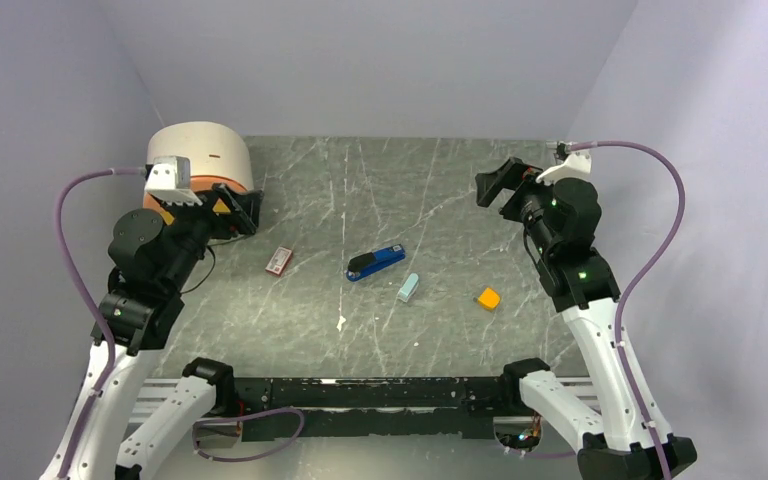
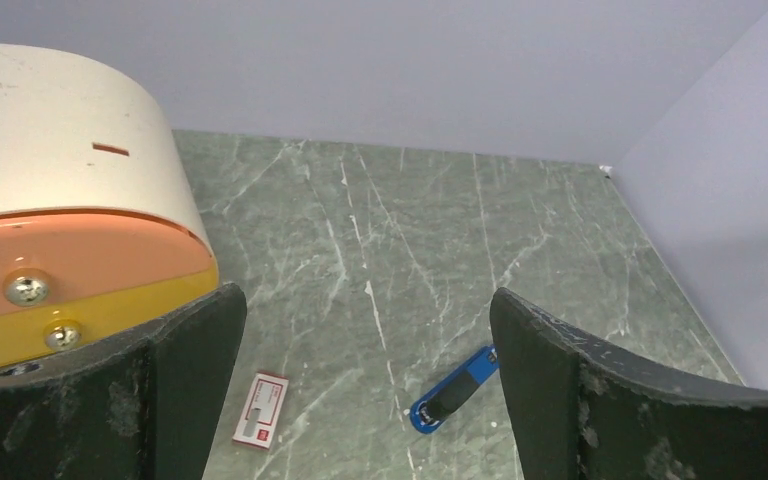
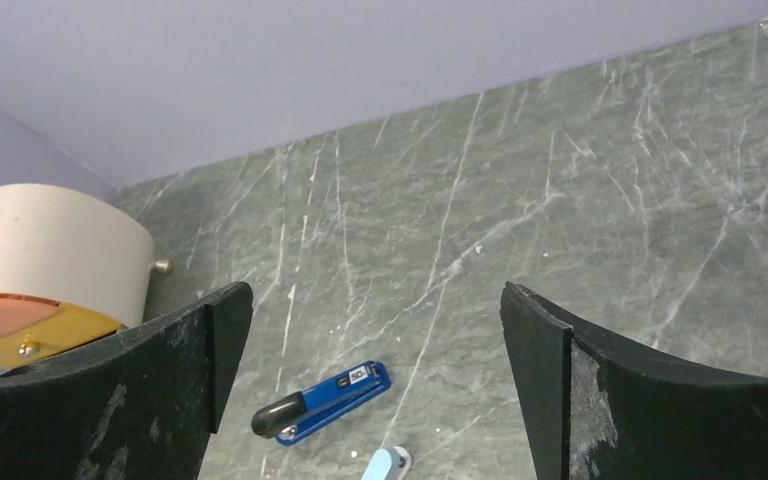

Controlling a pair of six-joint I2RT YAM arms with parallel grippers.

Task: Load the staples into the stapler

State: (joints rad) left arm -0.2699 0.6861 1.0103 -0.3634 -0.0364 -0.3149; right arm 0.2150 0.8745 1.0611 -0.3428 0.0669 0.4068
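Observation:
The blue stapler (image 1: 375, 262) with its black top arm lies flat mid-table; it also shows in the left wrist view (image 2: 453, 391) and the right wrist view (image 3: 322, 401). To its left lies a small red-and-white staple box (image 1: 279, 260), also in the left wrist view (image 2: 261, 410), with a grey patch in its window; no loose staples show. My left gripper (image 1: 243, 212) is open and empty, raised at the far left, its wrist view (image 2: 365, 310) looking down on box and stapler. My right gripper (image 1: 500, 183) is open and empty, raised at the far right, above the stapler in its wrist view (image 3: 375, 300).
A cream cylinder with an orange base (image 1: 205, 155) stands at the back left, close to my left gripper. A short pale-blue piece (image 1: 408, 287) and an orange block (image 1: 488, 297) lie right of the stapler. Purple walls enclose the grey marble table (image 1: 380, 180).

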